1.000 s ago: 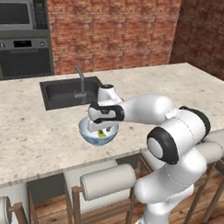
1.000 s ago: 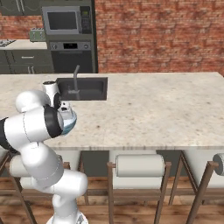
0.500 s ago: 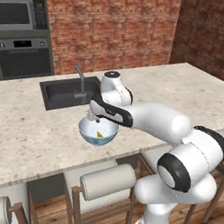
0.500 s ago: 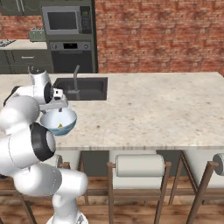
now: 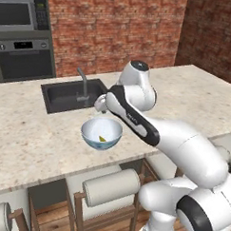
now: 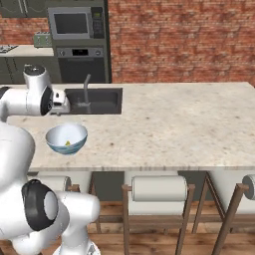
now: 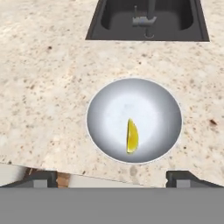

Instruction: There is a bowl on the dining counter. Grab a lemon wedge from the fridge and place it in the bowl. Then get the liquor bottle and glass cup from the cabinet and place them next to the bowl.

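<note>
The pale blue bowl (image 5: 89, 131) (image 6: 54, 135) (image 7: 109, 109) stands on the dining counter near its front edge, in front of the sink. A yellow lemon wedge (image 7: 132, 136) (image 5: 102, 138) (image 6: 67, 143) lies loose inside it, right of centre in the hand view. My gripper (image 5: 102, 109) (image 6: 63, 106) (image 7: 114, 178) hangs a short way above the bowl's far rim and points down. It is open, its two tips wide apart with nothing between them.
A dark sink (image 5: 70, 94) (image 6: 97, 99) (image 7: 146, 19) with a faucet (image 5: 83, 85) lies just behind the bowl. Stools (image 5: 109, 186) (image 6: 159, 188) stand under the counter's front edge. The oven and microwave (image 6: 74, 24) stand at the far wall.
My gripper has lifted out of the bowl and risen above it, and the arm has folded back. The lemon wedge stays in the bowl, which has not moved.
</note>
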